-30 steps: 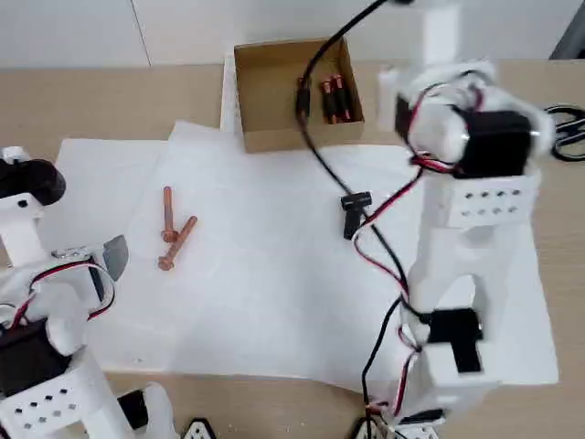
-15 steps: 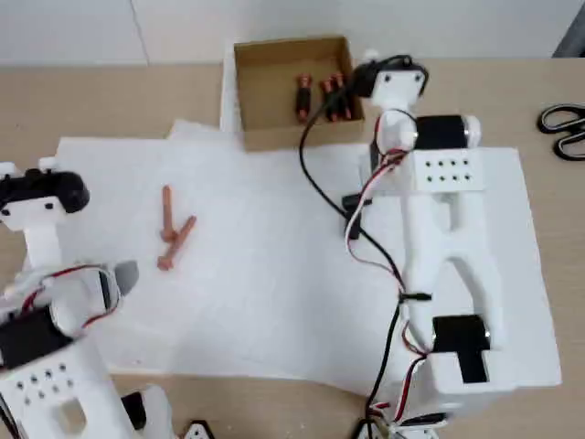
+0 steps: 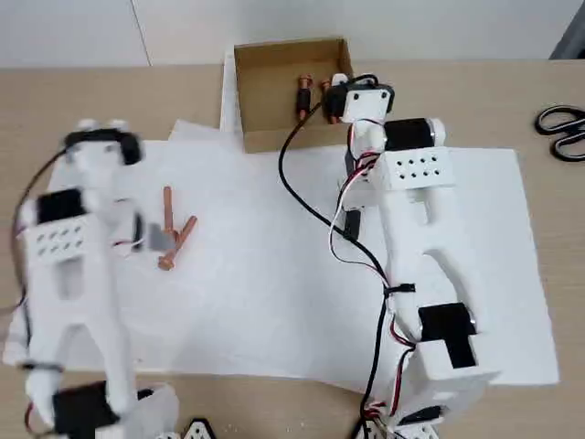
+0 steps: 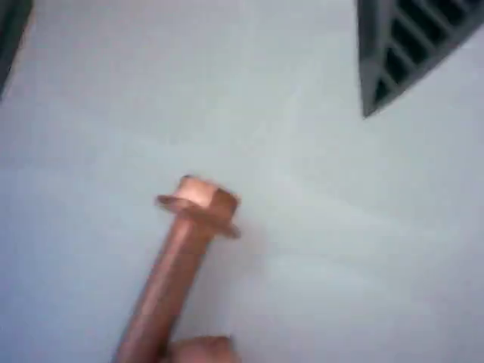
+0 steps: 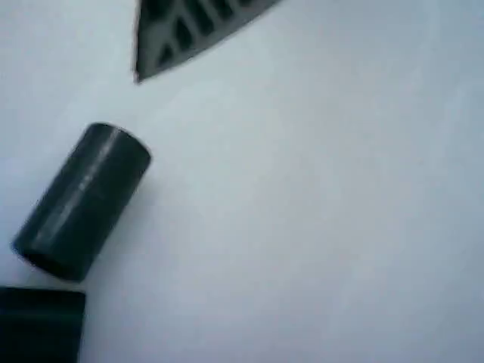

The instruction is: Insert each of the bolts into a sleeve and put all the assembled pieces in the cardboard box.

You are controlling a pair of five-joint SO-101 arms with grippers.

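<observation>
A broad stretch of white sheet (image 3: pixel 274 302) on the table (image 3: pixel 73 101) is left between the pincers. The cardboard box (image 3: pixel 265 91), with assembled pieces (image 3: pixel 304 96) inside, is set just beyond the right pincer (image 5: pixel 174 38), whose state cannot be told. Two sleeves (image 5: pixel 83 200) lie beneath it. The left pincer (image 3: pixel 154 236), jaws apart, has been swung out over the two loose bolts (image 3: pixel 169 215).

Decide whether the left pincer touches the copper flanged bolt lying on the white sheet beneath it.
Apart. The left wrist view shows bare white sheet between the left pincer's ribbed finger and the copper flanged bolt.
</observation>
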